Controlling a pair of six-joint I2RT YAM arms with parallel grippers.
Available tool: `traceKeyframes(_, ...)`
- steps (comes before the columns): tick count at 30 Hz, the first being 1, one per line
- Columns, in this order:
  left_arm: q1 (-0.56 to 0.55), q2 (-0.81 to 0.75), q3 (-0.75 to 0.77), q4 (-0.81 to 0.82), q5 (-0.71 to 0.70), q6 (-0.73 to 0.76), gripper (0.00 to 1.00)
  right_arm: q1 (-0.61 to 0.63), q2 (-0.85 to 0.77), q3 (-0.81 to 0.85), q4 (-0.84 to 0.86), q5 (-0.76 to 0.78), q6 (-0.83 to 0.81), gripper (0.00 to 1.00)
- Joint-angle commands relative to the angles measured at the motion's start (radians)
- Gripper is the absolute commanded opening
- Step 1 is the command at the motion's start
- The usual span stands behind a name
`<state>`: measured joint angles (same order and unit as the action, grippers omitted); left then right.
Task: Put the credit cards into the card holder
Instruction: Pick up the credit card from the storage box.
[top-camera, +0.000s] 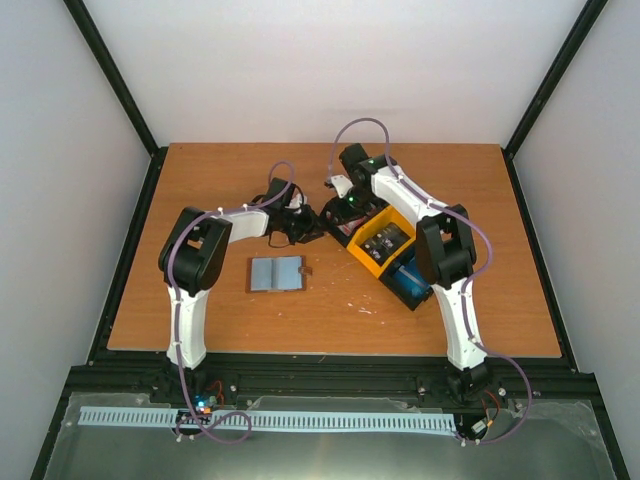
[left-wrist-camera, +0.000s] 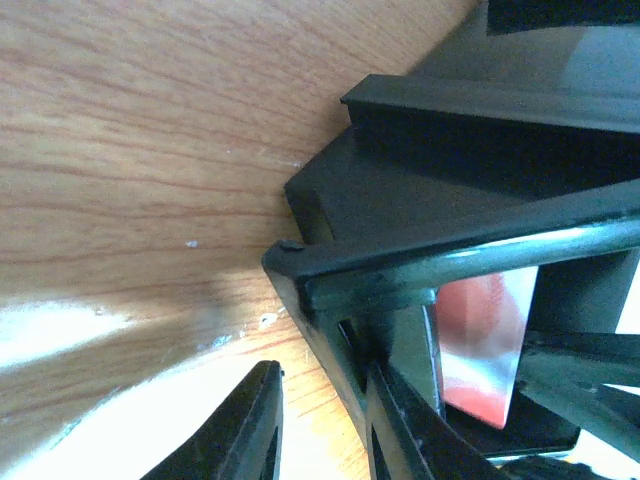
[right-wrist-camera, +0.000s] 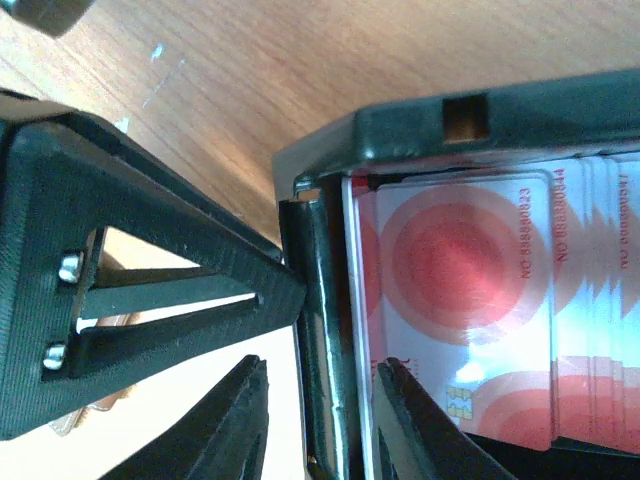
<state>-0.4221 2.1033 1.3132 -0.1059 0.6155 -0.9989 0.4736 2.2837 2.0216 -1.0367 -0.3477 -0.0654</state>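
Observation:
The card holder (top-camera: 275, 273) lies open on the table, grey-blue lining up, brown tab to its right. Red-and-white credit cards (right-wrist-camera: 470, 300) stand in a stack in a black bin (right-wrist-camera: 410, 125); one also shows in the left wrist view (left-wrist-camera: 485, 340). My right gripper (right-wrist-camera: 325, 400) is open and straddles the bin's wall, one finger outside and one inside against the front card. My left gripper (left-wrist-camera: 325, 425) is part shut at the same bin's corner (left-wrist-camera: 300, 255), one finger over the table and the other by the wall. In the top view both grippers meet, left (top-camera: 300, 226) and right (top-camera: 348, 206).
A yellow bin (top-camera: 362, 262) with dark cards and a blue stack (top-camera: 410, 280) sit in a row right of the black bin, under my right arm. The left gripper's finger (right-wrist-camera: 150, 270) touches the bin wall close to my right fingers.

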Motion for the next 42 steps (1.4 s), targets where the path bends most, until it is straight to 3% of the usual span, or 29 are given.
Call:
traceKeyframes(1, -0.012, 0.035, 0.030, -0.026, -0.031, 0.024, 0.26, -0.001, -0.025, -0.042, -0.023, -0.025, -0.019, 0.32)
traceKeyframes(9, -0.011, 0.035, 0.032, -0.041, -0.031, 0.036, 0.26, -0.002, -0.006, -0.043, -0.028, 0.036, -0.014, 0.35)
traceKeyframes(19, -0.011, 0.038, 0.039, -0.048, -0.028, 0.054, 0.26, -0.001, 0.002, 0.009, -0.031, 0.031, -0.005, 0.24)
traceKeyframes(26, -0.011, 0.041, 0.045, -0.048, -0.026, 0.064, 0.25, -0.001, -0.001, 0.018, -0.030, 0.015, -0.003, 0.24)
traceKeyframes(42, -0.012, 0.044, 0.047, -0.083, -0.024, 0.077, 0.25, -0.001, 0.032, 0.042, -0.033, 0.045, 0.025, 0.04)
